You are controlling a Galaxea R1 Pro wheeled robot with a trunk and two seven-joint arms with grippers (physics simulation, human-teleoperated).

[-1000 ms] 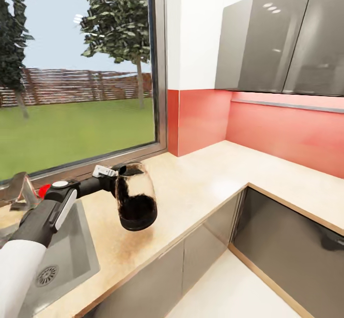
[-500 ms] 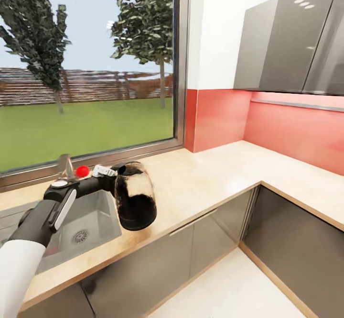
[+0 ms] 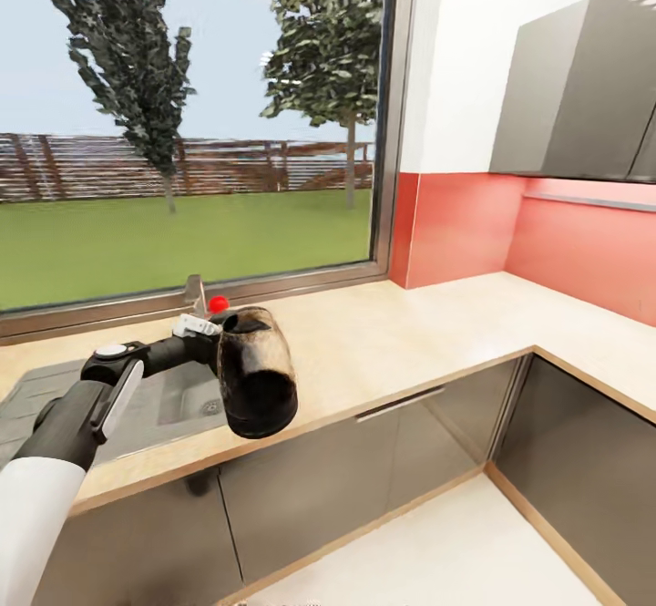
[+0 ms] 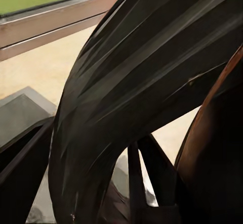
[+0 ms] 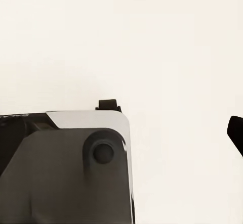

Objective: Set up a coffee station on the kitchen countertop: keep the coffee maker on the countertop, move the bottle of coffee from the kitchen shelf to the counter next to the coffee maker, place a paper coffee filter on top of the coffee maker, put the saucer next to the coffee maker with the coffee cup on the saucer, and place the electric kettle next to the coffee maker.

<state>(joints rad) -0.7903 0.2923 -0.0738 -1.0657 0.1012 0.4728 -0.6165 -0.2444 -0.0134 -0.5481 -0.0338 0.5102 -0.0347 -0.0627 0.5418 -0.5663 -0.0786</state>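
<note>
One rounded smoky-glass electric kettle with black lid and base (image 3: 258, 376) hangs upright at the left gripper (image 3: 211, 344), whose fingers pinch its handle, above the front edge of the tan speckled countertop (image 3: 410, 342), beside the grey sink (image 3: 173, 396). Free counter lies rightward. Right gripper: state cannot be told.

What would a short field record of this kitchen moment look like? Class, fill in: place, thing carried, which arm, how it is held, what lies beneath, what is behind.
place: kitchen corner with a countertop under a window
thing carried: electric kettle, dark smoky glass
which arm: left pincer, shut on the kettle's handle side
how it is held: in the air, upright, clear of the countertop
beneath: countertop edge and the sink beside it
behind: tap with a red knob, grass, trees, fence
right pincer: open or shut cannot be told
</note>
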